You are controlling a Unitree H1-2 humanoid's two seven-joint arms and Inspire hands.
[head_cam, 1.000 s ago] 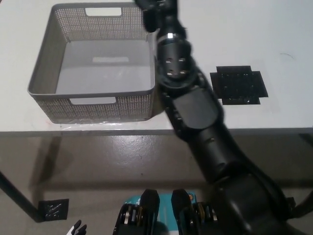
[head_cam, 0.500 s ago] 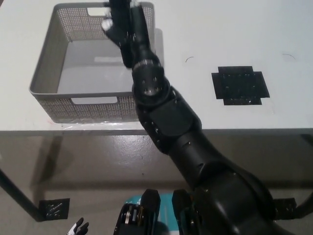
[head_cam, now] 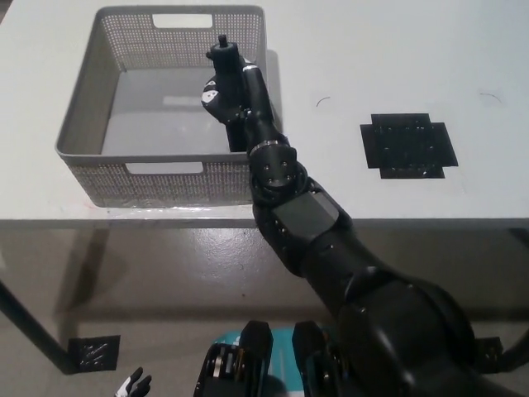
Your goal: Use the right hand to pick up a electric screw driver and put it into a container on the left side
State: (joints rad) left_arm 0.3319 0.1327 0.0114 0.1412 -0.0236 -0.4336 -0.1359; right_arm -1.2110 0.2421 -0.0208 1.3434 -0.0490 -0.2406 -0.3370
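The grey mesh basket [head_cam: 79, 116] stands on the white table at the left. My black right arm reaches up over the basket's right wall. My right hand [head_cam: 234, 93] is inside the basket's right half, shut on the black electric screwdriver [head_cam: 224, 55]. The tool's tip points to the far side, and a white patch shows at the hand's left. Whether the tool touches the basket floor is hidden by the hand. Only the fingertips of my black left hand [head_cam: 132, 385] show, at the bottom left, well below the table.
A black square pad [head_cam: 407, 145] lies on the table to the right of the arm. The table's front edge [head_cam: 165, 222] runs across the middle of the picture. On the floor below lies a small black square [head_cam: 91, 352] beside a table leg.
My right arm has swung left from beside the basket's right wall to over the basket, then come nearer and lower inside it, still holding the screwdriver. The left hand has stayed put.
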